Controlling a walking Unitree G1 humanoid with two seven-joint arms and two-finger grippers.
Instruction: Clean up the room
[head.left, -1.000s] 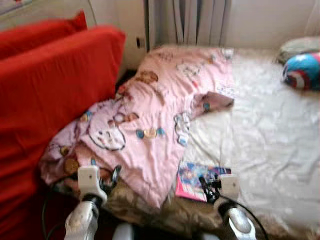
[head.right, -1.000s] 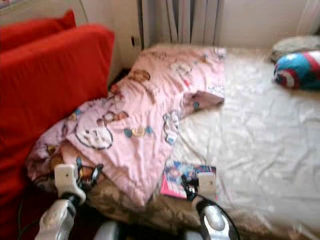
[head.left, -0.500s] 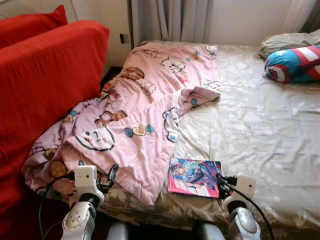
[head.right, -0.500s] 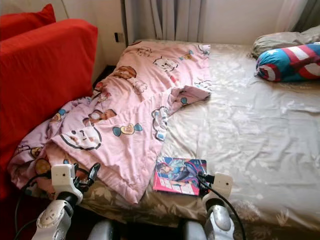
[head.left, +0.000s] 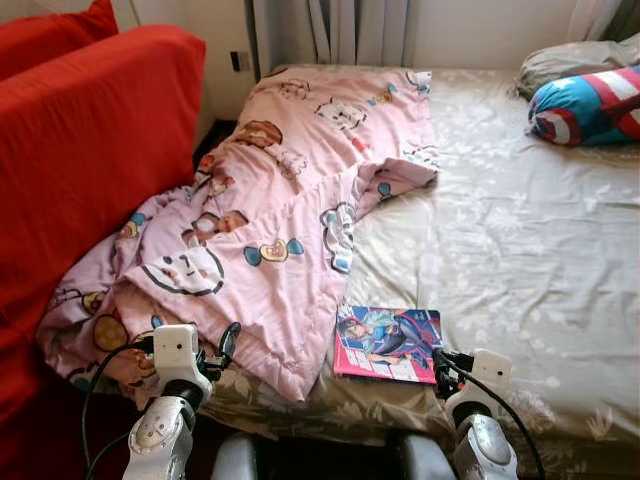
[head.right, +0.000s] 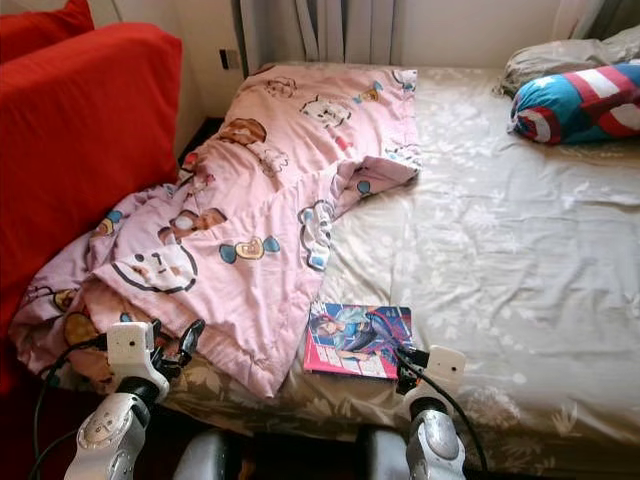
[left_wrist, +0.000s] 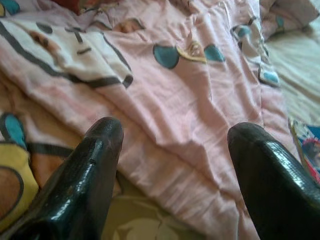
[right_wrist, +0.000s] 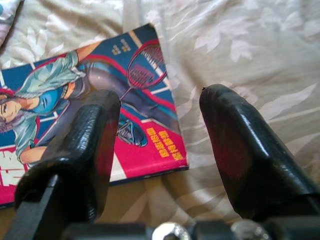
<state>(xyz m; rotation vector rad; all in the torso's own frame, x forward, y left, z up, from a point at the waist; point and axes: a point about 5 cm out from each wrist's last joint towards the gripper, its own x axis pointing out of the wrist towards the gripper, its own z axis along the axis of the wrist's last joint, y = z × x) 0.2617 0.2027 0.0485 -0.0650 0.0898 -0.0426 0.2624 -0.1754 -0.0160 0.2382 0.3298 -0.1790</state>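
A pink cartoon-print quilt (head.left: 290, 200) lies rumpled across the left side of the bed (head.left: 520, 260), with one end drooping over the near corner. A colourful comic book (head.left: 388, 343) lies flat on the beige sheet near the front edge. My right gripper (right_wrist: 160, 145) is open just short of the book's (right_wrist: 85, 110) near right corner, low over the sheet. The left gripper (left_wrist: 172, 165) hangs open above the quilt's (left_wrist: 190, 100) lower edge, holding nothing. Both wrists (head.left: 176, 352) show at the foot of the bed.
A red sofa (head.left: 80, 170) stands close against the bed's left side. A blue, red and white round cushion (head.left: 590, 105) and a grey pillow (head.left: 570, 65) lie at the far right. Curtains (head.left: 330, 30) hang behind the bed.
The camera has steadied and tilted down, so the scene is now sharp. The right gripper has shifted slightly to the right of the book. The left arm has hardly moved.
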